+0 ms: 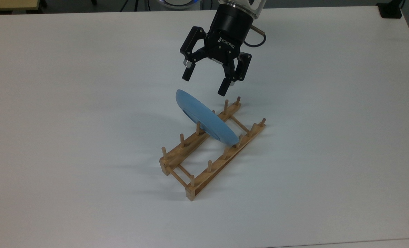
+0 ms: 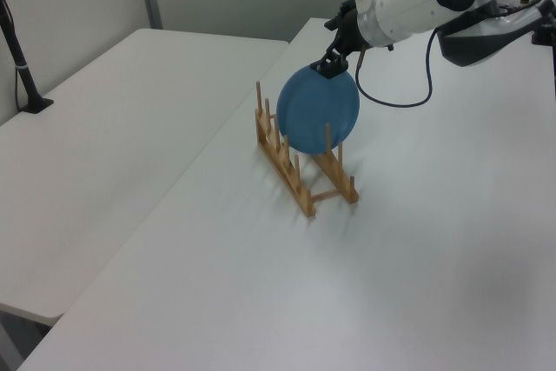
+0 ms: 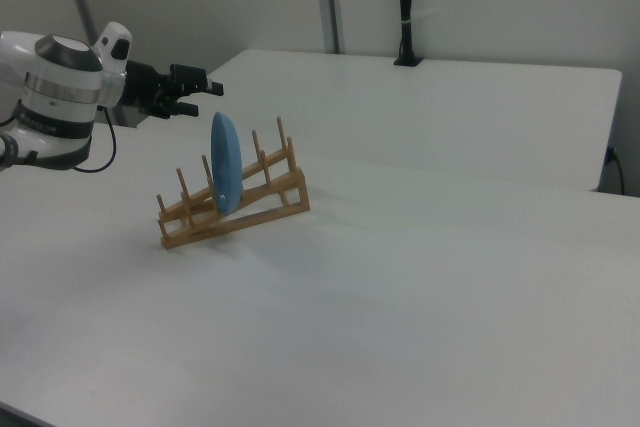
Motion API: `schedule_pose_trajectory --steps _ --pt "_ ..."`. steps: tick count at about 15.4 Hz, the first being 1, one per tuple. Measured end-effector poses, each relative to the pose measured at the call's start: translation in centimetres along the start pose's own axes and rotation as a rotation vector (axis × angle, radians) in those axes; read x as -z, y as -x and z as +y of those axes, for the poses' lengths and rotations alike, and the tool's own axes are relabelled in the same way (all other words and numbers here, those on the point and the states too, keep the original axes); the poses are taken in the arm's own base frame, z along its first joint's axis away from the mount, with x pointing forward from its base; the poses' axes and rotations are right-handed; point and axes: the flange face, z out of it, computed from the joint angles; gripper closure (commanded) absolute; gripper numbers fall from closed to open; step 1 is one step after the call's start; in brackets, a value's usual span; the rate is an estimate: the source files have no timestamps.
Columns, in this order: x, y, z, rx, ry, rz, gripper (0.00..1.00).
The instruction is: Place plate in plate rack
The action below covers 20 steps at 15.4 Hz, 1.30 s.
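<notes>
Plate (image 1: 206, 119) stands on edge in plate rack (image 1: 211, 151), between pegs. Gripper (image 1: 206, 82) spread wide, empty, above plate's top rim. I'd lift straight up, avoid clipping rim.

Plain light-blue plate (image 1: 206, 119), light-brown wooden plate rack (image 1: 204, 162), black gripper (image 1: 206, 82), white table (image 1: 70, 103).

The plate (image 3: 225, 176) stands on edge in the plate rack (image 3: 240, 205) on the worktop (image 3: 420, 277); the claw (image 3: 203, 82) hovers apart, fingers spread
</notes>
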Motion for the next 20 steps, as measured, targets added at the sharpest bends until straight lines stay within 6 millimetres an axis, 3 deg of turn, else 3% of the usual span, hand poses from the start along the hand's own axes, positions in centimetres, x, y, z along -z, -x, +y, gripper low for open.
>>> schedule_pose_trajectory --steps 5,9,11,16,20 --pt "1.8 -2.5 1.2 -0.261 -0.025 0.016 0.0" --pt "5.2 -5.4 3.1 -0.601 -0.199 -0.112 0.0" --pt "5.9 -5.6 5.0 -0.677 -0.269 -0.229 0.0" --pt "6.3 -4.7 10.5 -0.636 -0.408 -0.584 0.0" --pt "5.4 -2.1 13.1 -0.471 -0.446 -0.752 0.0"
